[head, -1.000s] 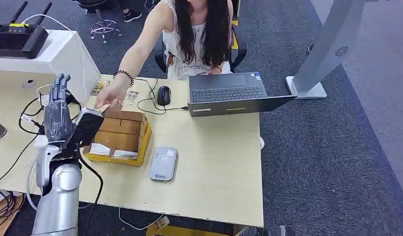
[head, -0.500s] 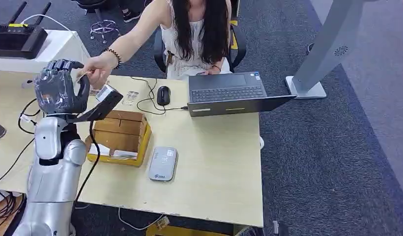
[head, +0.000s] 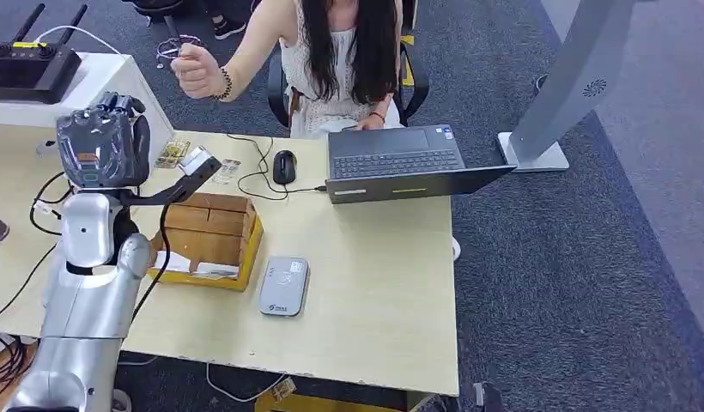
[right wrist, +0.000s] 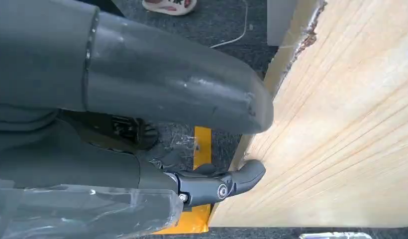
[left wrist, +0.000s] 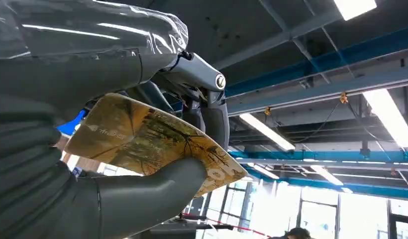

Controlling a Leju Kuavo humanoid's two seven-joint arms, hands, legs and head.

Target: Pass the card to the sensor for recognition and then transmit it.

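Note:
My left hand (head: 102, 146) is raised above the table's left side, fingers curled in. In the left wrist view its thumb (left wrist: 142, 194) and fingers pinch a yellow-brown picture card (left wrist: 152, 144), which points up at the ceiling. The grey card sensor (head: 284, 286) lies flat on the table, in front of and to the right of that hand, well below it. My right hand (right wrist: 142, 99) hangs beside the wooden table edge (right wrist: 341, 124), thumb and fingers apart with nothing between them.
A wooden box in a yellow tray (head: 209, 236) sits just left of the sensor. An open laptop (head: 400, 163), a mouse (head: 285, 166) and loose cards (head: 172, 153) lie farther back. A seated person holds a closed hand (head: 197, 70) up beyond the table. A black router (head: 31, 64) stands far left.
My left hand went from flat and stretched out near the box to raised, its fingers closed around the card. The person's hand reached to my hand, then pulled back up and away.

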